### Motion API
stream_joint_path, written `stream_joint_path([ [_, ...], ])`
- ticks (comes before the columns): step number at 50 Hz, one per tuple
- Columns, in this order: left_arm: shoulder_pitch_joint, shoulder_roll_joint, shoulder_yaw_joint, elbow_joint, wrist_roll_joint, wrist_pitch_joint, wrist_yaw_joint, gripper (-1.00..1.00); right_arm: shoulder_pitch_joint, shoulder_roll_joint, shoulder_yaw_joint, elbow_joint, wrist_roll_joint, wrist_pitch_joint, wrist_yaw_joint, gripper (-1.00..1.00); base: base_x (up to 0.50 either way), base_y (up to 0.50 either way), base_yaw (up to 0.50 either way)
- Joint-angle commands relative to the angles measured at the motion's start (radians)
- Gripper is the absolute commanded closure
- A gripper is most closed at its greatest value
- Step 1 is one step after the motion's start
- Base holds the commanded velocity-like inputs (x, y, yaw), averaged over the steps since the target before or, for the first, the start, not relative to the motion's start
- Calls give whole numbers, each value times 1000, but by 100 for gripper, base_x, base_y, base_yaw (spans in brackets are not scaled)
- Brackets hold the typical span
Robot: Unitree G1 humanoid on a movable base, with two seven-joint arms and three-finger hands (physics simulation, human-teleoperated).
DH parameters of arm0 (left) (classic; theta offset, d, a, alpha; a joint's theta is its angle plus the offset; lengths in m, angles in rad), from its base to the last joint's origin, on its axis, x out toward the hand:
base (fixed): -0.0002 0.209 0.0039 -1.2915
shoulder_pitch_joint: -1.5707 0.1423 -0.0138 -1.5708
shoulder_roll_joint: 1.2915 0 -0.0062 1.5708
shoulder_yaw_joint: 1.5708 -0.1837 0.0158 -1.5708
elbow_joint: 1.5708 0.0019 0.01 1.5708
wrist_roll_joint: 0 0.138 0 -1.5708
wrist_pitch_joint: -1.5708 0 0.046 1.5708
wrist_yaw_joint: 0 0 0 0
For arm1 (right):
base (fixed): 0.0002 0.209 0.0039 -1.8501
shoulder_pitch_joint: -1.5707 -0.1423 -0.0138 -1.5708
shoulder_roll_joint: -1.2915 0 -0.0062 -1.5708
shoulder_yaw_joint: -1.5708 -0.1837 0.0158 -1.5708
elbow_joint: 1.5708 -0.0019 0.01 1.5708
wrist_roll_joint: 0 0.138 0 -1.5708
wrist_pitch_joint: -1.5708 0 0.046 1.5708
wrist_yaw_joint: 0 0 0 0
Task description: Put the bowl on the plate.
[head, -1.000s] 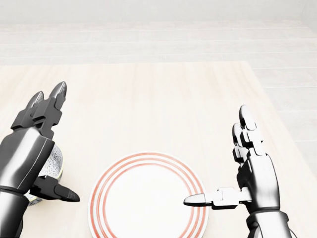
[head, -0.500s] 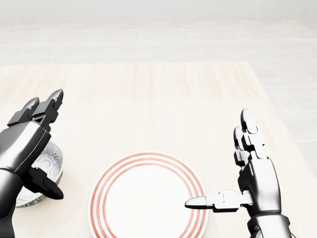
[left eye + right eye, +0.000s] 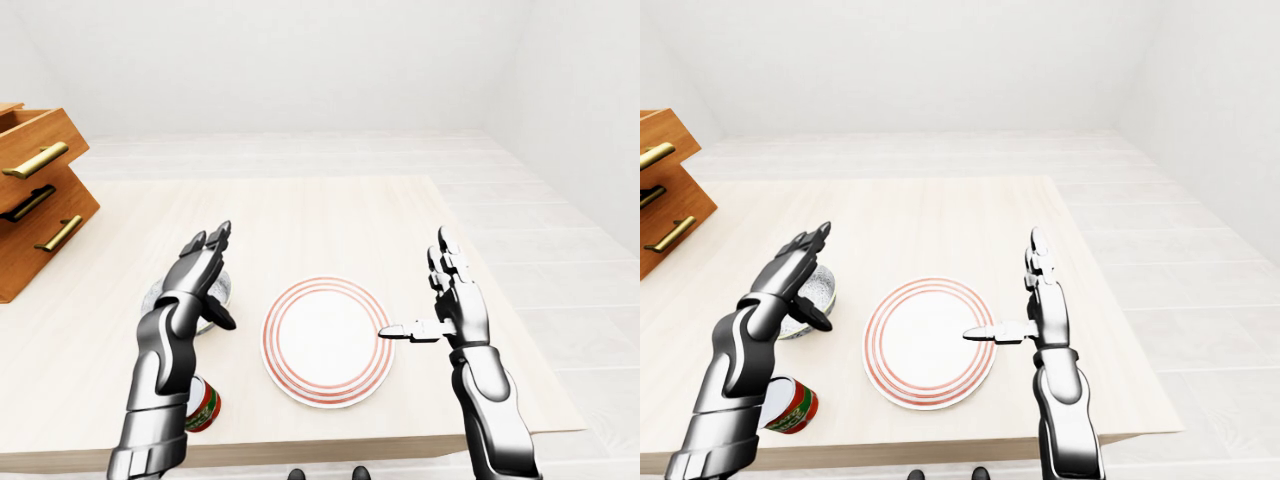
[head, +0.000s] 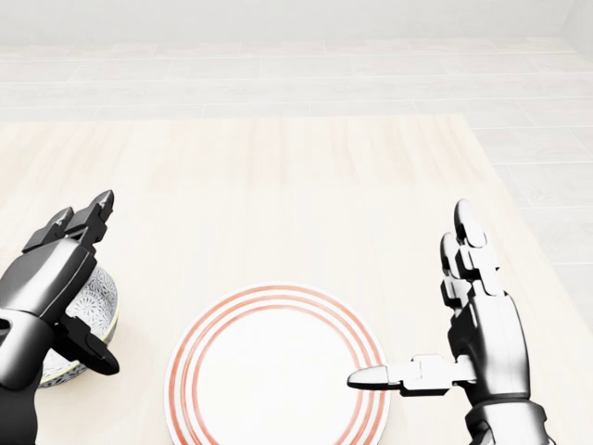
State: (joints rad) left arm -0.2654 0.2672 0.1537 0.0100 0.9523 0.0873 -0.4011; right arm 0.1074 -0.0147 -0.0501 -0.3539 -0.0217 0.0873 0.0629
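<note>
Pale wood makes the top of the bench (image 4: 278, 167). A white plate (image 4: 276, 380) with red rings lies flat on it, low in the head view. The bowl (image 4: 100, 306), grey with a pale rim, sits on the bench at 9 o'clock from the plate. It is near the plate but not touching it.

The left robot hand (image 4: 51, 278) is over the bowl and hides much of it. Its fingers are spread and point to 1 o'clock. Its thumb reaches across the bowl's side nearest the plate. I cannot tell if it touches the bowl.

The right robot hand (image 4: 482, 324) is at 3 o'clock from the plate, spread wide too. Its fingers point to 12 o'clock, and its thumb tip is over the plate's rim.

A red and green can (image 3: 792, 405) stands at 6 o'clock from the bowl. Brown wooden drawers (image 3: 35, 200) with gold handles stand at 10 o'clock, well apart.
</note>
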Motion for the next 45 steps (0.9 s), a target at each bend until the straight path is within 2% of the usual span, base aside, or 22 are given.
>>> stream_joint_path([
  [1, 6, 22, 5, 61, -6, 0, 31, -100, 2, 1, 1, -1, -3, 0, -1, -100, 0, 0, 0],
  [18, 52, 44, 33, 74, 2, 0, 48, -100, 7, 3, 5, -1, -4, 0, -2, -100, 0, 0, 0],
  [45, 93, 44, 44, 124, -5, 0, 102, -100, 18, 5, 13, -7, -11, 0, -6, -100, 0, 0, 0],
])
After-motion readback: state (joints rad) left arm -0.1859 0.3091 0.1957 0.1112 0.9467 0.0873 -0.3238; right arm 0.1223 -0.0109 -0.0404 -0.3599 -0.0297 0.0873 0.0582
